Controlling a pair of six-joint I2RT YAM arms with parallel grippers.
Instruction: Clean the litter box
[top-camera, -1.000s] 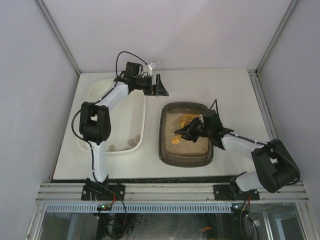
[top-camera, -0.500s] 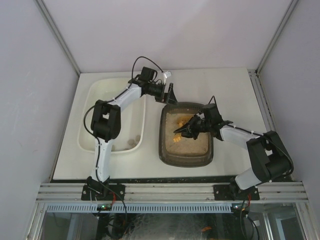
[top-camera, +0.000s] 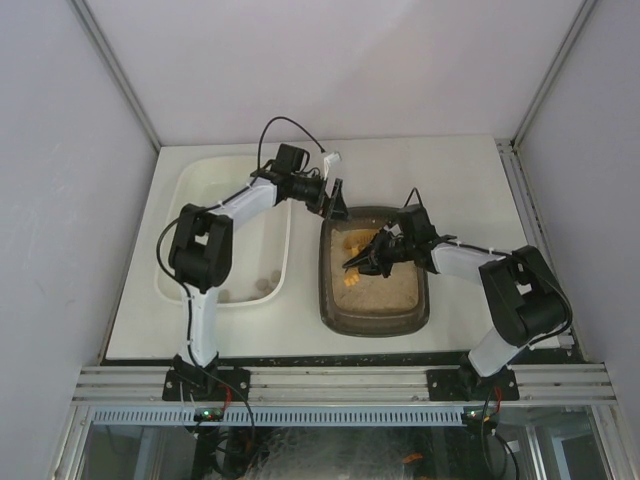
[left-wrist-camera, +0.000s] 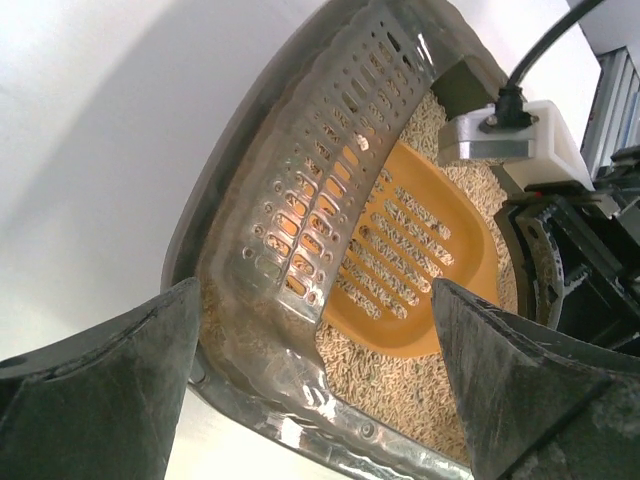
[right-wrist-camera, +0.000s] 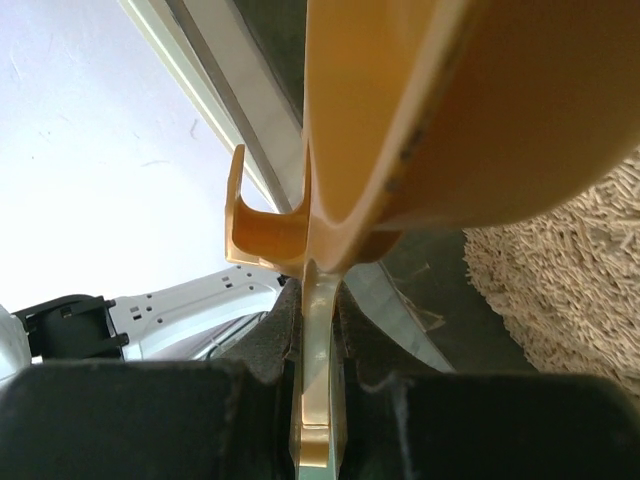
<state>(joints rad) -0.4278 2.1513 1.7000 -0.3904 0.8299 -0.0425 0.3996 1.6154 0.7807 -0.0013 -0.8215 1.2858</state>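
The dark grey-brown litter box (top-camera: 372, 322) with pale litter sits at the table's middle right. It also shows in the left wrist view (left-wrist-camera: 250, 230). My left gripper (top-camera: 335, 202) is open at the box's far-left corner. In its own view the left gripper (left-wrist-camera: 312, 300) has its jaws wide apart on either side of the rim, touching nothing. My right gripper (top-camera: 364, 260) is over the litter and shut on the handle of an orange slotted scoop (top-camera: 356, 239). The scoop's blade lies on the litter (left-wrist-camera: 470, 270). The right wrist view shows the gripper (right-wrist-camera: 318, 290) clamped on the scoop's (right-wrist-camera: 480, 120) thin handle.
A larger white tub (top-camera: 283, 225) stands left of the litter box, with a few small brown lumps (top-camera: 265, 283) at its near end. White walls close in the table on three sides. An aluminium rail (top-camera: 340, 382) runs along the near edge.
My left gripper has moved slightly right and nearer, to the litter box's far-left corner. My right gripper, still holding the scoop, has shifted slightly farther back.
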